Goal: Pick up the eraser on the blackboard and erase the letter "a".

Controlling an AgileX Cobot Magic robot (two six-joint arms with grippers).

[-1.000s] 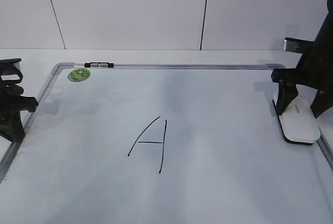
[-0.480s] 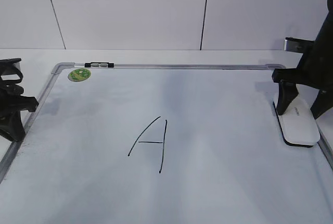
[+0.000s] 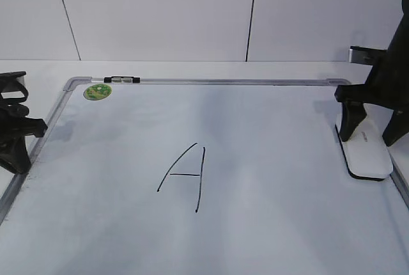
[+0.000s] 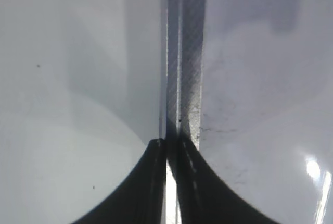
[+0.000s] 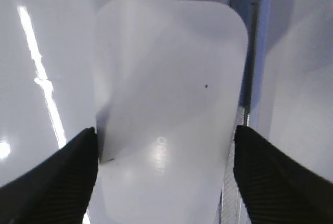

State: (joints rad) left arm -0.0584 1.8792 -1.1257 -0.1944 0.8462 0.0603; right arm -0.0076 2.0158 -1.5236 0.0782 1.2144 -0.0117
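Observation:
The blackboard (image 3: 275, 179) is a white board with a grey frame, lying flat. Only a large uppercase "A" (image 3: 185, 176) is written on it; no small letter "a" shows. The white eraser (image 3: 369, 157) lies flat at the board's right edge. My right gripper (image 3: 369, 139) is open, with one finger on each side of the eraser's far half. In the right wrist view the eraser (image 5: 171, 67) fills the space between the jaws (image 5: 165, 146). My left gripper (image 3: 18, 160) is shut and empty over the board's left frame, as the left wrist view (image 4: 171, 141) also shows.
A round green sticker (image 3: 97, 91) sits at the board's far left corner, beside a small black-and-silver clip (image 3: 121, 80) on the top frame. The frame rail (image 4: 184, 78) runs under the left jaws. A white wall stands behind the table.
The eraser has shifted slightly and settled flat on the board between the right fingers. The left arm has not moved.

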